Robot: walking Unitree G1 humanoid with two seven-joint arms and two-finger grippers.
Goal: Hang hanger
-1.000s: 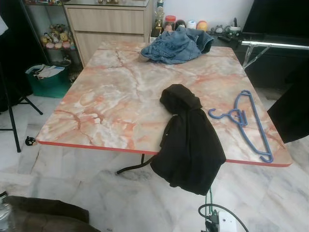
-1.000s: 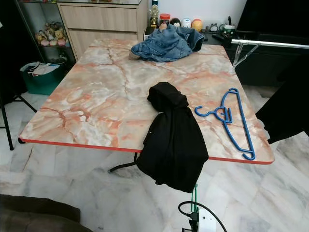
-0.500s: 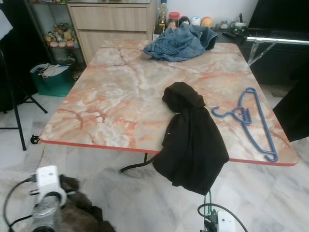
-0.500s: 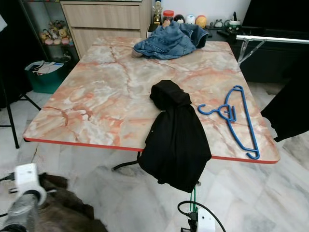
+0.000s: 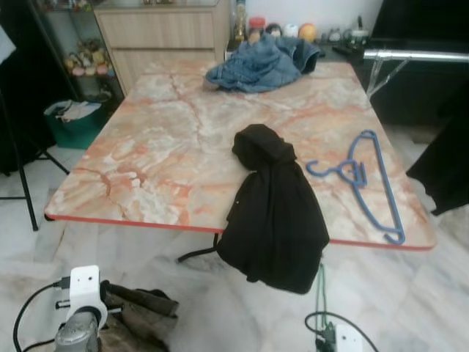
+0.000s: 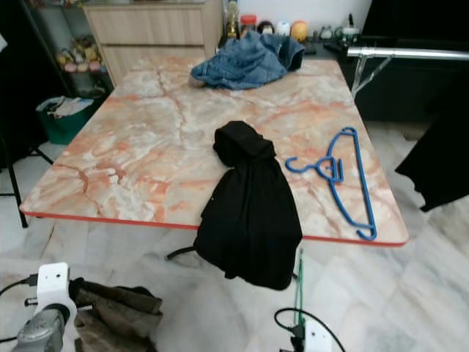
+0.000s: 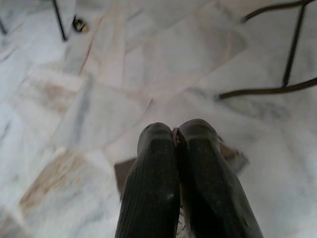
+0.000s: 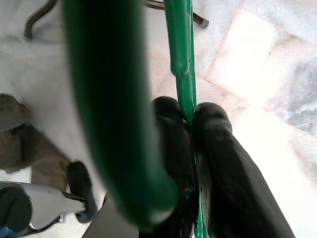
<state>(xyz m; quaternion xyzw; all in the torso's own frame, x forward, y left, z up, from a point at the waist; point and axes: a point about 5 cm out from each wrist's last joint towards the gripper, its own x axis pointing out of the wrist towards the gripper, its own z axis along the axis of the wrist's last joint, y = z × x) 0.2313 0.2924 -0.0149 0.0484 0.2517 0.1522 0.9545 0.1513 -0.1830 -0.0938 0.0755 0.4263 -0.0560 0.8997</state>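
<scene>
A marble-patterned table (image 5: pixel 168 147) is standing ahead of the robot, and a blue hanger (image 5: pixel 364 180) is lying flat on it toward three o'clock, near the right edge, with its hook pointing toward a black garment (image 5: pixel 275 202) just beside it. That garment is sitting bunched near the table's middle and drooping over the near edge toward six o'clock. A heap of denim clothing (image 5: pixel 260 62) is resting at the far end, toward twelve o'clock, and a metal rail (image 5: pixel 418 55) is crossing the upper right at about two o'clock, with dark cloth (image 6: pixel 440 172) hanging beside the table's right edge. The head views are showing the left arm low at seven o'clock, a white block on its wrist, with the left gripper (image 7: pixel 176 135) hanging above the pale tiled floor (image 7: pixel 163 54); its wrist view is adding that the two black fingers are pressing tip to tip with brown cloth between them. The head views are showing a thin green rod (image 6: pixel 298 282) rising at six o'clock below the black garment. The right wrist view is showing what that is: a green hanger (image 8: pixel 181 64), pinched between the clenched fingers of the right gripper (image 8: pixel 190 116), with a thicker green bar looming blurred close to the lens.
</scene>
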